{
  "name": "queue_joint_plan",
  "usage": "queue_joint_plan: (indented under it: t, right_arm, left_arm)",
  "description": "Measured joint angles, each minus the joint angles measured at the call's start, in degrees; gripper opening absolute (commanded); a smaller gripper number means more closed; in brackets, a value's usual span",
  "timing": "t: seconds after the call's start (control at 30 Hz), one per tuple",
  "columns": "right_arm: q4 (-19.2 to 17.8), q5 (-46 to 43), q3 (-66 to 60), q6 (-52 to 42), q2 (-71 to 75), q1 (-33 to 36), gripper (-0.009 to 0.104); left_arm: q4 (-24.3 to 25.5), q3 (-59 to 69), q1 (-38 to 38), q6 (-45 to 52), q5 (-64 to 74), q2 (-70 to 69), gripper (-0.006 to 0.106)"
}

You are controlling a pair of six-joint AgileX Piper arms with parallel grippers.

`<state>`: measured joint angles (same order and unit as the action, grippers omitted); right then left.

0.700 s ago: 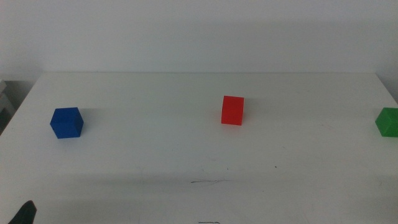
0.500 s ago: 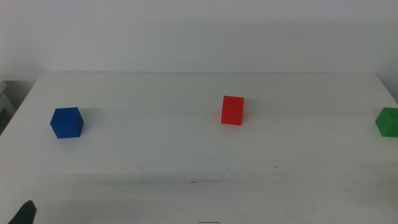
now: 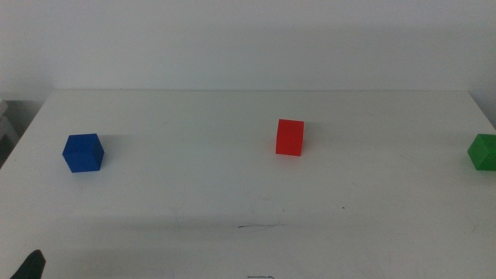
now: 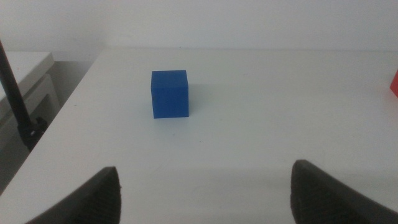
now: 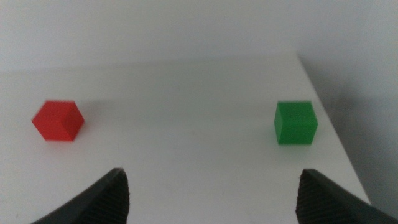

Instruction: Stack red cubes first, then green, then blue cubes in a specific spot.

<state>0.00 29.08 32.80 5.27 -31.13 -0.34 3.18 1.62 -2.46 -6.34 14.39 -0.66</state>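
The red cube [image 3: 290,137] sits near the table's middle. The blue cube [image 3: 82,152] sits at the left and the green cube [image 3: 483,151] at the right edge. A thin dark scribbled line [image 3: 260,226] marks the spot on the white tabletop, in front of the red cube. My left gripper [image 4: 204,193] is open and empty, short of the blue cube [image 4: 170,93]; only a dark tip [image 3: 31,266] shows at the middle view's bottom left. My right gripper [image 5: 211,196] is open and empty, with the red cube [image 5: 58,121] and green cube [image 5: 295,122] ahead of it.
The white table [image 3: 194,186] ends at a pale wall at the back. A second faint dark mark [image 3: 261,276] lies at the front edge. A dark pole [image 4: 15,93] and a grey ledge stand off the table's left side.
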Motion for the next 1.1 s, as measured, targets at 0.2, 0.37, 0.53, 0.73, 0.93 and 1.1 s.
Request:
queue_joint_plan:
  t: [0.2, 0.37, 0.53, 0.73, 0.93, 1.1]
  right_arm:
    - [3.35, 9.67, 9.96, 0.00, -12.17, 3.00, 0.093]
    - [4.30, 15.15, 17.44, 0.00, -22.05, 8.08, 0.093]
    - [4.25, 18.59, 25.70, 0.00, -31.90, 13.43, 0.093]
    - [3.61, 20.16, 36.43, 1.10, -44.44, 18.64, 0.093]
    - [2.72, 26.35, 51.90, 7.37, -60.17, 22.50, 0.093]
    - [2.66, 31.15, 65.21, 9.58, -73.95, 24.21, 0.093]
  left_arm:
    - [0.00, 0.00, 0.00, 0.00, 0.00, 0.00, 0.094]
    - [0.00, 0.00, 0.00, 0.00, 0.00, 0.00, 0.094]
    - [0.00, 0.00, 0.00, 0.00, 0.00, 0.00, 0.094]
    - [0.00, 0.00, 0.00, 0.00, 0.00, 0.00, 0.094]
    - [0.00, 0.00, 0.00, 0.00, 0.00, 0.00, 0.094]
    - [0.00, 0.00, 0.00, 0.00, 0.00, 0.00, 0.094]
